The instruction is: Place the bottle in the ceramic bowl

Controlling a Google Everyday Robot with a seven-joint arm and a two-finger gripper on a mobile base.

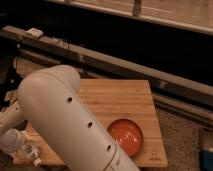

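The ceramic bowl (125, 136) is orange-red and glossy. It sits on the wooden board (125, 100) near the board's front right corner, and its left edge is hidden behind my arm. My big white arm (65, 120) fills the left foreground. My gripper (29, 150) is at the bottom left, low over the board's front left corner and far left of the bowl. A small white piece (36, 160) shows by the gripper. I cannot tell whether it is the bottle. No other bottle is in view.
A dark metal rail (115, 65) runs diagonally behind the board. A small white object (35, 33) lies on the rail at the far left. Speckled floor (185, 140) lies to the right of the board, with a bluish object (207, 150) at the right edge.
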